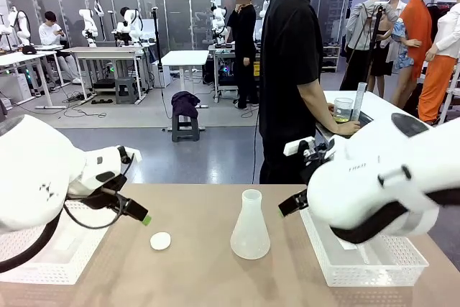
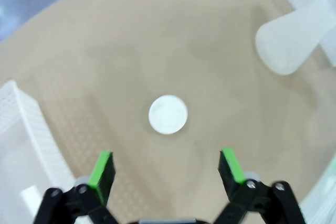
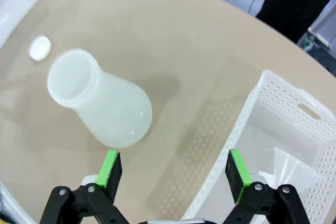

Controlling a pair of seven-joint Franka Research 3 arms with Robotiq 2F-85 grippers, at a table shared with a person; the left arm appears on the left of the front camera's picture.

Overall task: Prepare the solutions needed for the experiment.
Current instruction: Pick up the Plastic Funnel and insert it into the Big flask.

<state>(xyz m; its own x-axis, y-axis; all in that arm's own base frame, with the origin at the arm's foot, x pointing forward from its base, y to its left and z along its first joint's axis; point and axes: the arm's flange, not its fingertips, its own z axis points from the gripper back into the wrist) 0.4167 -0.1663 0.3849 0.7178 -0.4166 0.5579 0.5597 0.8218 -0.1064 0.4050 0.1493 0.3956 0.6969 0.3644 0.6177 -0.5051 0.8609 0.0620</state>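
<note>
- A white perforated basket (image 1: 52, 264) sits at the table's (image 1: 201, 278) left edge, at about 8 o'clock in the front view, partly under the left arm.
- The left gripper (image 2: 168, 166) hangs above the tabletop with its jaws spread wide and nothing between them. In its wrist view, a small white round cap (image 2: 168, 114) lies flat at 12 o'clock from the green pads (image 2: 102, 169), clear of both.
- In the front view the cap (image 1: 160, 241) lies at about 8 o'clock from a translucent conical flask (image 1: 250, 229), near it but not touching.
- The flask stands upright near the table's middle, mouth open, and looks empty in the right wrist view (image 3: 105, 103).
- The right gripper (image 3: 175, 169) is also wide open and holds nothing. The flask sits at roughly 11 o'clock from it and a second white basket (image 3: 283, 124) at 2 o'clock.
- A white funnel (image 3: 294, 169) lies inside that right-hand basket.
- A person in a black T-shirt (image 1: 291, 55) stands at the far side, turned toward a neighbouring table at 3 o'clock.
- The solutions (image 1: 342, 116) form a shallow pale yellow layer in a clear beaker on that neighbouring table. They are at about 2 o'clock from the flask, well apart from both grippers, with the person's hand (image 1: 350, 127) just beside the beaker.
</note>
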